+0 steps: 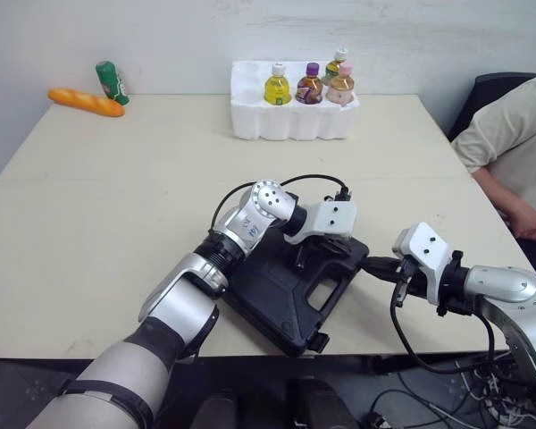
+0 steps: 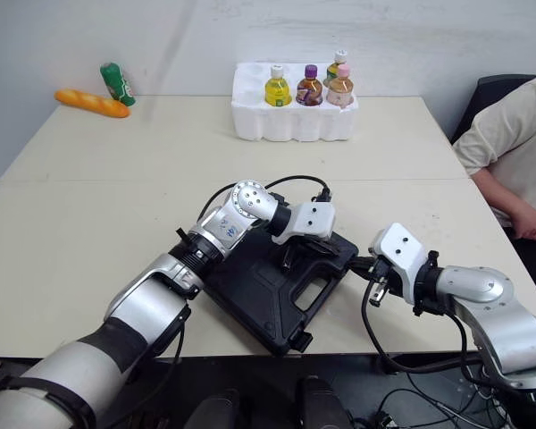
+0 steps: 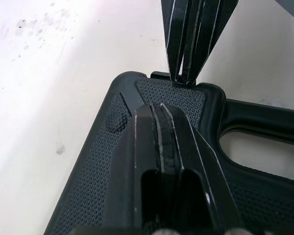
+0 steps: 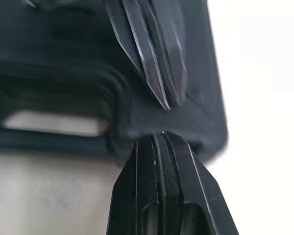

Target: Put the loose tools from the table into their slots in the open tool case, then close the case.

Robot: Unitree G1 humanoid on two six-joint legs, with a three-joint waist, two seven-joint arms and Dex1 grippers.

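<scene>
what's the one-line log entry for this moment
tool case: closed, flat on table | left gripper: shut, on top of case corner | right gripper: shut, against that corner's edge

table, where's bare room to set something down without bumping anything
Widest bare patch: the left half of the table, from bread and green can down to the near edge. A strip lies between foam tray and tool case. Crowded: the case's corner, where left gripper and right gripper meet, and the right edge by the person.
</scene>
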